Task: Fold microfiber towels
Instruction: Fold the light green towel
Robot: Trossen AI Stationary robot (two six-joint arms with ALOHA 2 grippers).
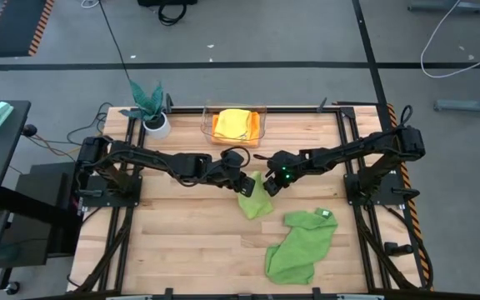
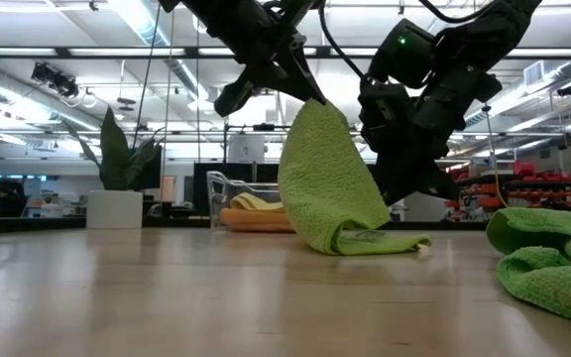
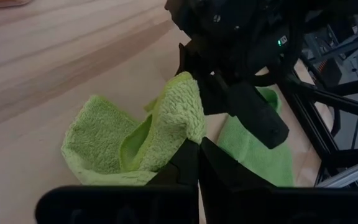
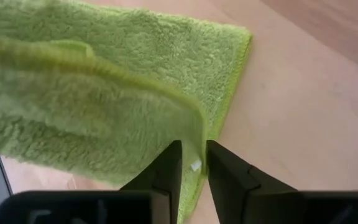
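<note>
The lime green towel (image 1: 255, 200) is at the table's middle, partly raised into a peak (image 2: 323, 169), with its lower part flat on the wood (image 2: 375, 241). My left gripper (image 1: 245, 179) is shut on the towel's top. My right gripper (image 1: 271, 187) is close beside it, closing on the towel's edge lower down. The larger mid-green towel (image 1: 301, 244) with a white tag (image 1: 324, 214) lies crumpled at the near right. The orange towel (image 1: 233, 129) and the yellow towel (image 1: 237, 119) lie in a clear bin. My left gripper pinches the raised top of the lime towel (image 3: 180, 134) between its two shut fingers, slanting down from the table's left. The towel hangs below the fingers as a folded drape, its lower part on the table. My right gripper is closing on the hemmed edge of the lifted layer (image 4: 197, 134) between its fingers, coming from the table's right. A flat layer of the towel (image 4: 166, 43) lies on the wood beneath.
The clear bin (image 1: 261, 117) stands at the far edge's middle. A teal-leaved plant in a white pot (image 1: 152, 108) stands at the far left. Bare wood lies at the near left (image 1: 182, 242).
</note>
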